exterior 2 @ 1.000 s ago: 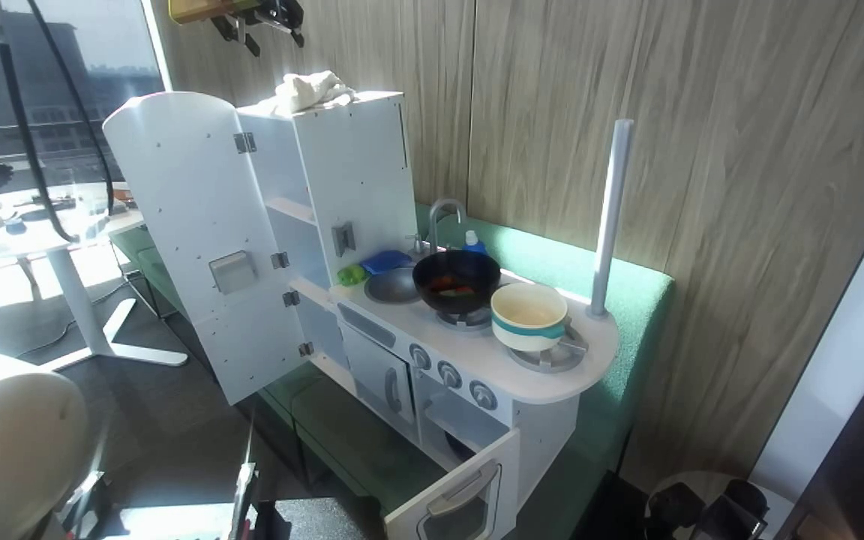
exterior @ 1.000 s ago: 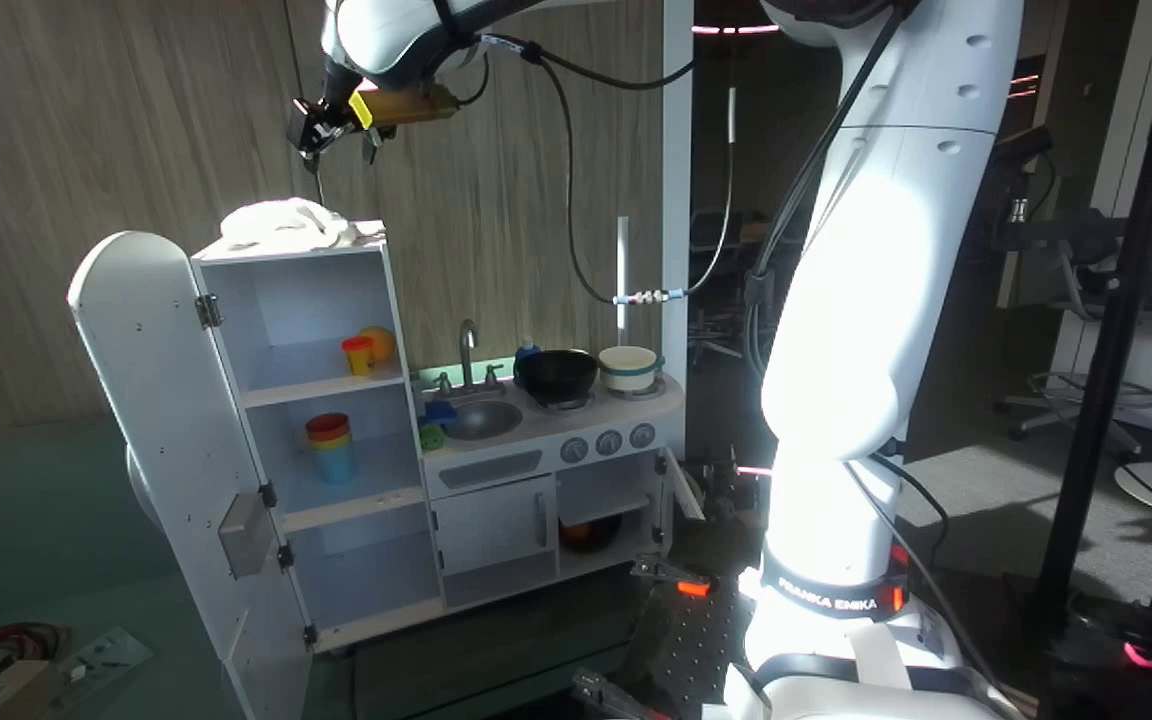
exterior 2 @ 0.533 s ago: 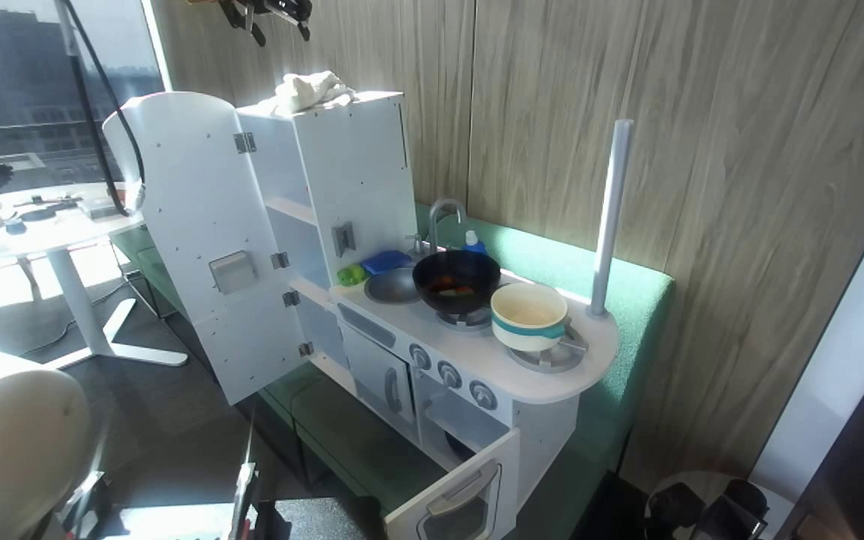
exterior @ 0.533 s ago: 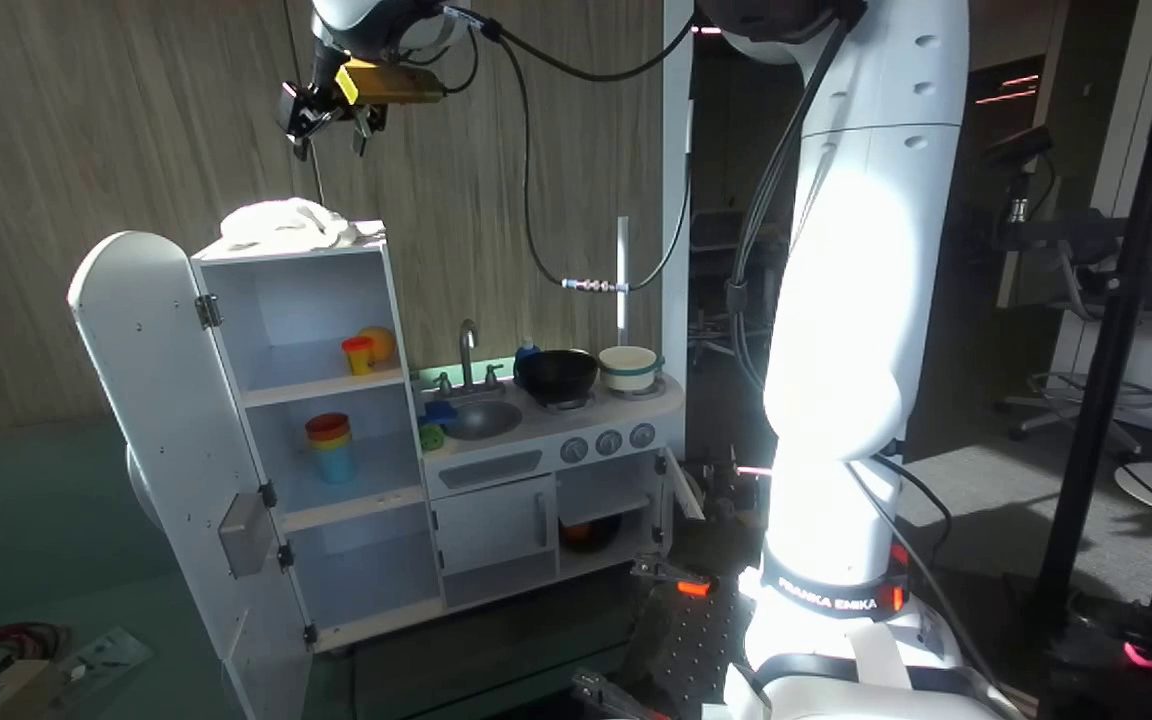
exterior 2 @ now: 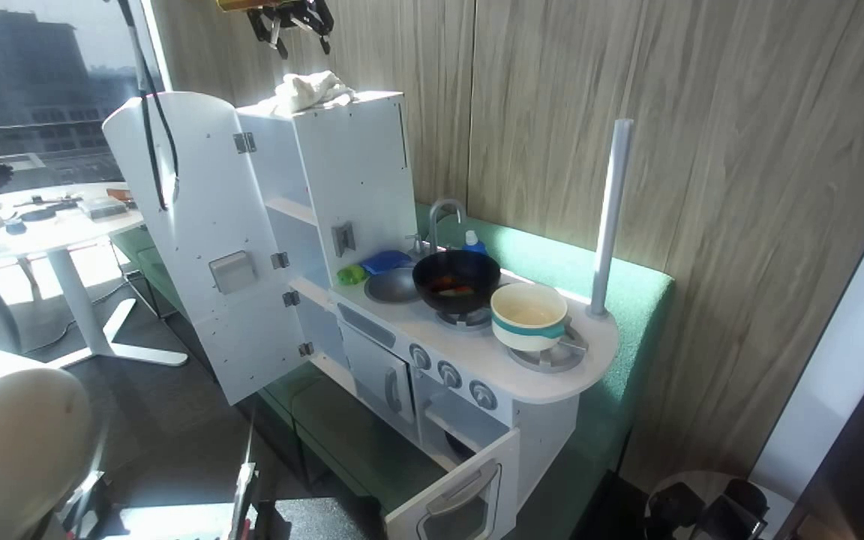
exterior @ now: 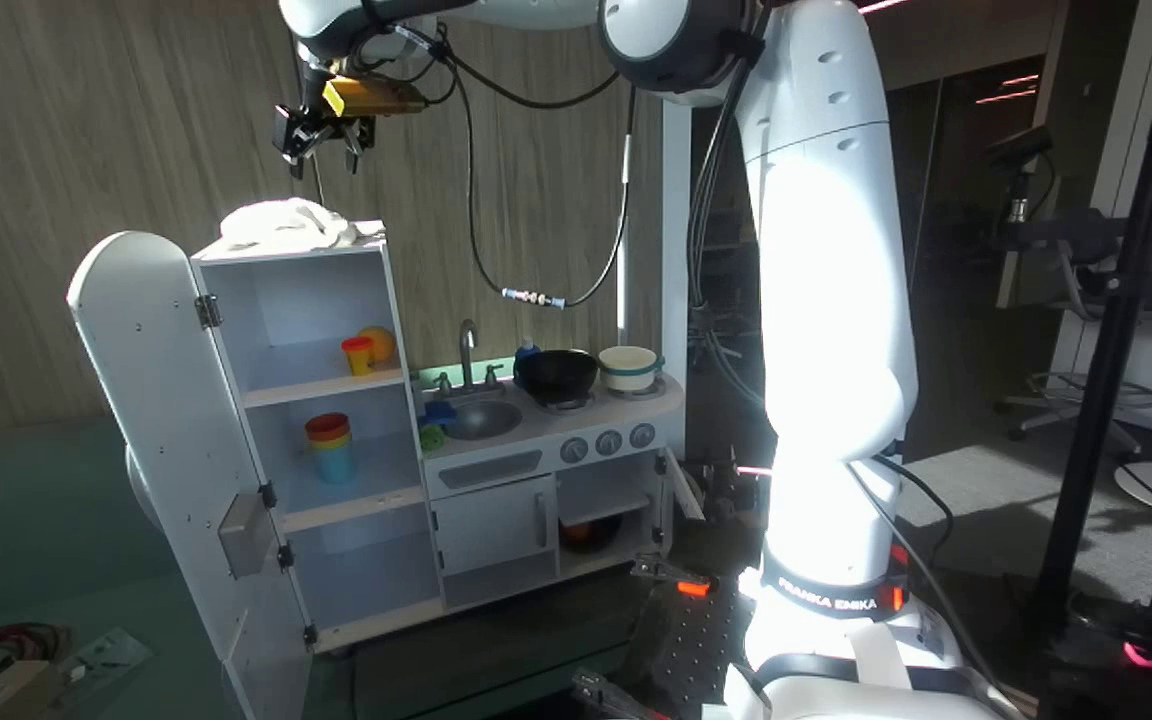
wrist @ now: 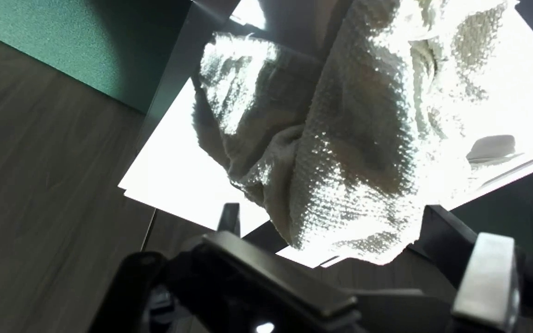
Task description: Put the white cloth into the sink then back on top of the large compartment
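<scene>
So I'm hovering the gripper above the white cloth, jaws standing wide apart with nothing clamped. I'm seeing a clear gap under them in both exterior views, and the cloth is lying crumpled on top of the large compartment. In an exterior view the sink is sitting between 4 and 5 o'clock from it, and I'm reading this as the setup for the first grab. I'm expecting something light and floppy, not fragile, and that nubby towel-like weave is probably going to be grippy, not slippery. I'm leaning toward pinching the raised hump; the thin flap at the cloth's 10 o'clock in the wrist view is looking like a worse bet, probably slipping out mid-carry.
</scene>
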Controlling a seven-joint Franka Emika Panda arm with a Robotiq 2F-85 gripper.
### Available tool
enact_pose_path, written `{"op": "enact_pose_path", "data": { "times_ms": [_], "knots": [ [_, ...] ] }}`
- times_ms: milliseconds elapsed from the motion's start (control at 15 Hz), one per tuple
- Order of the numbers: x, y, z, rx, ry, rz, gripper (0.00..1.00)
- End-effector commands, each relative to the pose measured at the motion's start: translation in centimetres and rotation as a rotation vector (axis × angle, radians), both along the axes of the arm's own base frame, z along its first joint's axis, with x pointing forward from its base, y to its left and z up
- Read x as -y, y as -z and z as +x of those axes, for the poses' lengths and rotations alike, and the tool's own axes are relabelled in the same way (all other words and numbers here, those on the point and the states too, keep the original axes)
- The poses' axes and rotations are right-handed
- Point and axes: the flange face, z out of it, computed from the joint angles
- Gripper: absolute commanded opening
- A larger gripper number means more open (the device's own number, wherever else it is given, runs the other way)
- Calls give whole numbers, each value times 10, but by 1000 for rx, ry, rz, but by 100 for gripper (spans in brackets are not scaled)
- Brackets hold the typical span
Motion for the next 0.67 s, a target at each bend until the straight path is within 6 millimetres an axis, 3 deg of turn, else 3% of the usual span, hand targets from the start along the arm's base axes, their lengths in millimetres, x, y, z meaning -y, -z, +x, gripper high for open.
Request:
{"op": "enact_pose_path", "data": {
  "times_ms": [0, 600],
  "knots": [
    [3, -1, 31, -10, -9, 10, 100],
    [-16, 42, 65, -119, -21, 16, 100]
  ]
}}
